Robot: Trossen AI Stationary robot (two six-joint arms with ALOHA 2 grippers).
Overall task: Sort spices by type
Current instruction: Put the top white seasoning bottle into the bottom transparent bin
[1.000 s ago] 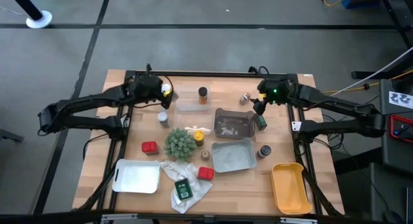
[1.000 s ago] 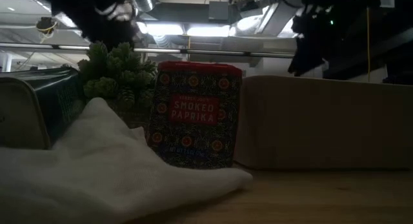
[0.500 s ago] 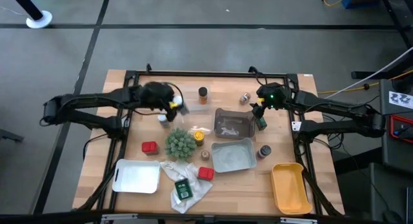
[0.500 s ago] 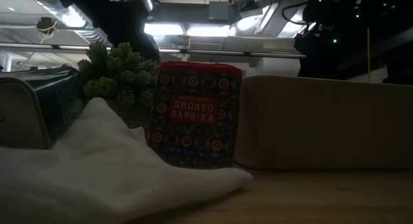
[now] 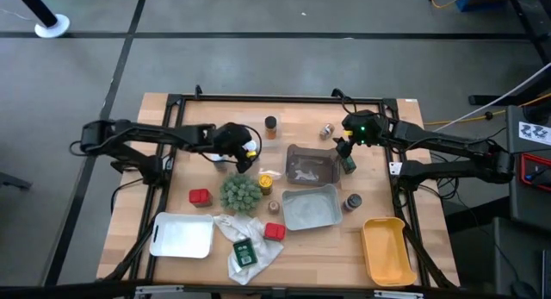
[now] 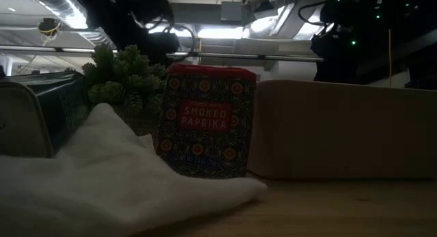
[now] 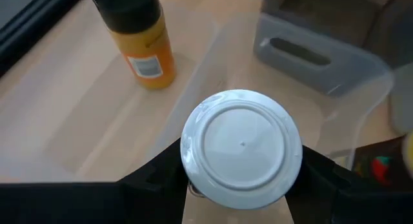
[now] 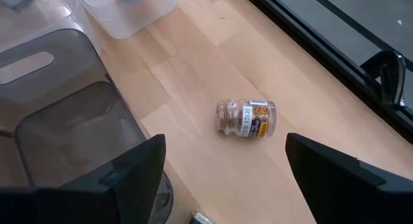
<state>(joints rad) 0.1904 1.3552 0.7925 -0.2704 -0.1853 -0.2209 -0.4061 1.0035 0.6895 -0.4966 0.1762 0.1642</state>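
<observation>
As left gripper (image 5: 244, 151) carries clamped white-capped jar (image 7: 241, 148) from upper left toward frame centre, sorting advances; right gripper (image 5: 345, 146) stays wide open above toppled jar (image 8: 246, 117).

The high view is evenly and softly lit from above; only faint, short shadows are cast on the wooden table (image 5: 172, 204), and glare is seen on the plastic bins. The low view is dim and strongly backlit: bright ceiling lights (image 6: 225, 32) are blown out far behind, so that the arms are reduced to silhouettes, while the paprika tin (image 6: 207, 121) is kept legible and the white cloth (image 6: 116, 175) nearest the lens is rendered soft. In the left wrist view the white jar lid (image 7: 242, 148) is brightly lit and sharp, and the surroundings are blurred. The right wrist view is bright, with soft shadows.
</observation>
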